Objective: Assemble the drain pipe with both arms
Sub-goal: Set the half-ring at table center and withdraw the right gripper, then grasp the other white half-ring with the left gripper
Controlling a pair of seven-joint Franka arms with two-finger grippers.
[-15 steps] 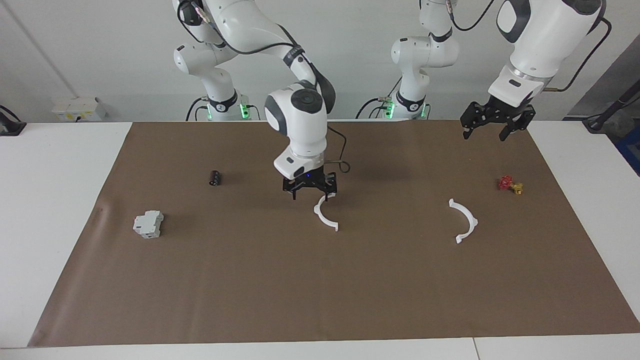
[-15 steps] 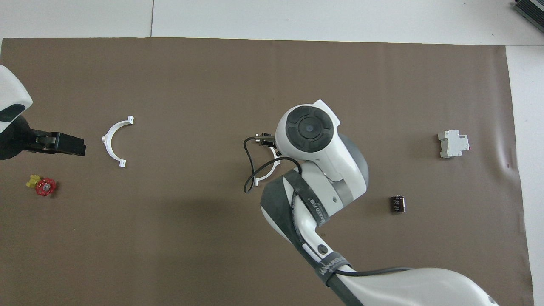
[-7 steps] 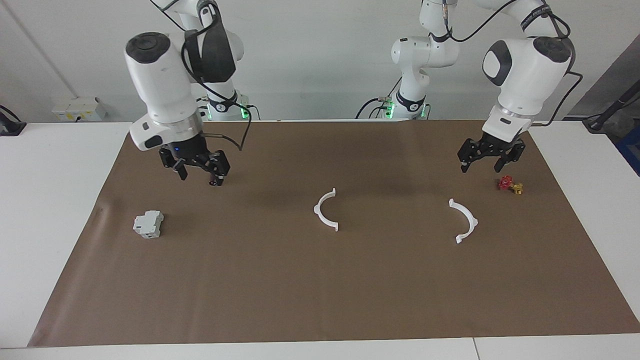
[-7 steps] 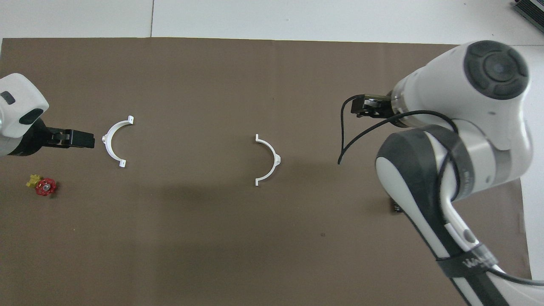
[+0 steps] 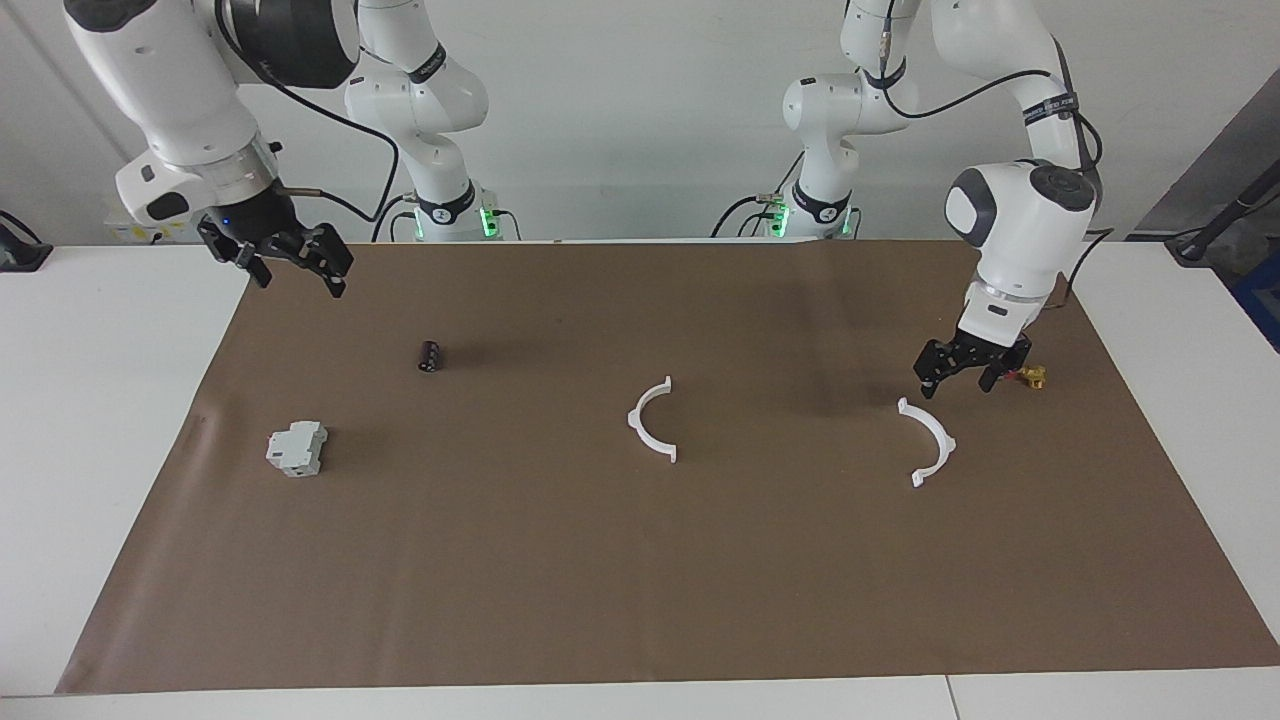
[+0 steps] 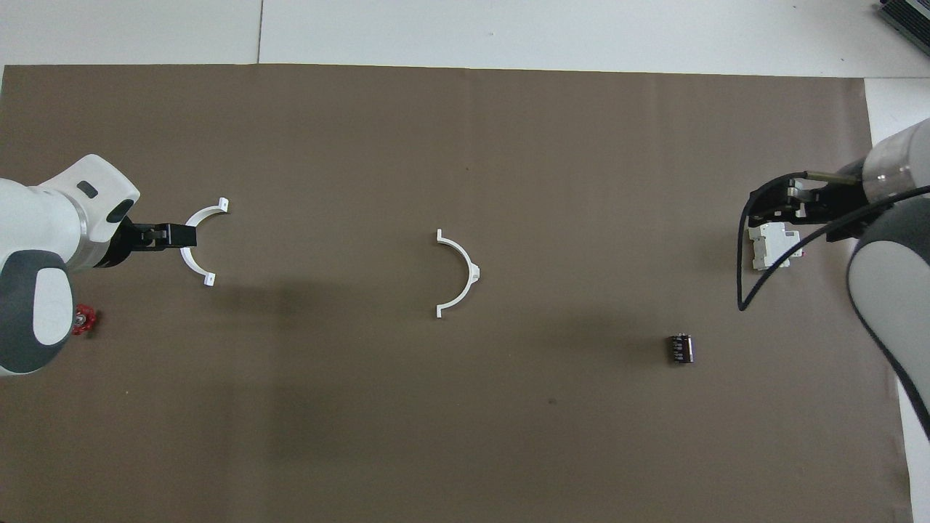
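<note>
— Where were the two halves of the drain pipe found?

— Both were seen lying flat on the brown mat (image 5: 640, 600), well apart. One white half-ring (image 5: 652, 421) (image 6: 459, 273) was placed near the middle of the mat. The other half-ring (image 5: 927, 441) (image 6: 198, 240) was placed toward the left arm's end of the mat. Neither was held.

— How was the left gripper positioned?

— The left gripper (image 5: 960, 379) (image 6: 178, 236) was seen low over the mat, above the middle of that second arc, and its fingers were spread with nothing between them. Contact with the arc could not be confirmed. A small red-and-yellow valve piece (image 5: 1030, 376) (image 6: 84, 319) was partly hidden by the same arm, close to the mat's edge at that end.

— And the right gripper?

— The right gripper (image 5: 290, 262) (image 6: 781, 207) was held high over the mat, near the middle of its edge at the right arm's end, its fingers likewise parted and empty.

— Was anything else noted on the mat?

— A grey-white boxy block (image 5: 296, 448) (image 6: 774, 246) was observed near the edge at the right arm's end, and a small black cylinder (image 5: 430, 356) (image 6: 680, 348) was seen nearer to the robots than the block.
</note>
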